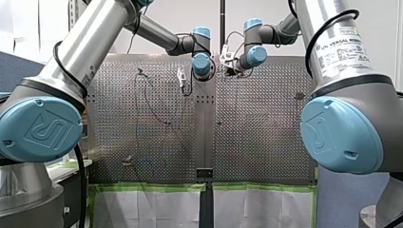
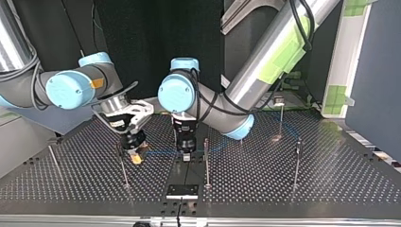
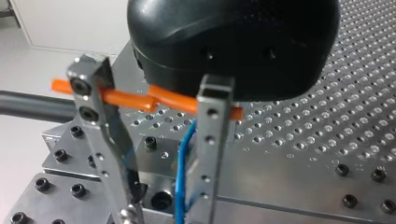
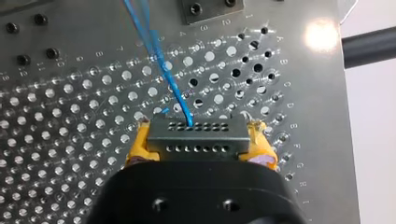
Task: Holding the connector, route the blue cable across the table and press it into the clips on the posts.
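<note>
Perforated metal makes the whole work surface, a perforated table (image 2: 307, 189) with thin upright posts (image 2: 206, 161) standing on it and dark walls behind.

In the right wrist view, the connector (image 4: 196, 140), a grey block with two rows of small holes, sits crosswise between the yellow pads (image 4: 140, 144) of my right gripper (image 4: 200, 135). The pads press on both of its ends, so this gripper is closed on it. The blue cable (image 4: 161, 60) comes out of the connector's far face and runs away from the gripper, low over the table.

In the top view my right arm enters from the upper left. Its gripper (image 2: 136, 153) is tilted, with the tip close to the surface and just beside one post (image 2: 122, 165). The cable (image 2: 163, 152) leaves it toward my left gripper (image 2: 186, 153). It then goes on across the table toward the posts at the view's right. I cannot tell whether it sits in any clip there.

My left arm comes in from the upper right and bends at the wrist. Its gripper points nearly straight down over the table's middle strip, near a dark plate (image 2: 182, 190).

In the left wrist view the two metal fingers (image 3: 210, 140) stand apart, with a clear gap, so my left gripper (image 3: 166, 212) is open. The blue cable (image 3: 181, 177) hangs between the fingers, close to one of them. Two orange pieces (image 3: 135, 99), one through each fingertip, meet between the fingers under the black gripper body.
</note>
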Motion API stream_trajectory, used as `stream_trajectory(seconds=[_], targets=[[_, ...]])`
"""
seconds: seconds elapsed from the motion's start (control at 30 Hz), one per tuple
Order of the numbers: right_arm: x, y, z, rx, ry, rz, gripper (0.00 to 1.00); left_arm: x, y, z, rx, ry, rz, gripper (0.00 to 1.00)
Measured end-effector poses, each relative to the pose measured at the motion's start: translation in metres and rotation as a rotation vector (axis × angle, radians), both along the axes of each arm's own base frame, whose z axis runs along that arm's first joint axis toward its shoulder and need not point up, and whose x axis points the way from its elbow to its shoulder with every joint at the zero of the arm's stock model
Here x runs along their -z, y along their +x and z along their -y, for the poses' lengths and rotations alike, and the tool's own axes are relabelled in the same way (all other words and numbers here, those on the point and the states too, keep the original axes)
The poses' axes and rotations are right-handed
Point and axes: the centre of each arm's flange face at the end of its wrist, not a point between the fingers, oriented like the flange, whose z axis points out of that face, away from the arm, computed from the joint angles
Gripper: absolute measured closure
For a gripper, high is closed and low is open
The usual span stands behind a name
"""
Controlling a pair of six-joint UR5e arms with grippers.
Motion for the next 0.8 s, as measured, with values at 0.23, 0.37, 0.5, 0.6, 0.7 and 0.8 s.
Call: stream_trajectory(seconds=[0.23, 0.37, 0.5, 0.6, 0.7, 0.8], targets=[[0.001, 0.002, -0.003, -0.005, 0.008, -0.004, 1.00, 0.009, -0.005, -0.004, -0.029, 0.000, -0.032, 1.00], [0.005, 0.003, -0.006, -0.007, 0.019, -0.011, 1.00, 0.021, -0.014, -0.008, -0.058, 0.021, -0.072, 1.00], [0.013, 0.001, -0.009, -0.007, 0.037, -0.024, 1.00, 0.020, -0.024, -0.011, -0.061, 0.010, -0.069, 1.00], [0.021, 0.000, -0.011, -0.008, 0.052, -0.034, 1.00, 0.016, -0.032, -0.013, -0.057, -0.006, -0.051, 1.00], [0.029, 0.000, -0.014, -0.009, 0.066, -0.043, 1.00, 0.018, -0.039, -0.012, -0.048, -0.011, -0.039, 1.00], [0.037, -0.001, -0.017, -0.010, 0.078, -0.052, 1.00, 0.028, -0.045, -0.009, -0.023, -0.007, -0.035, 1.00]])
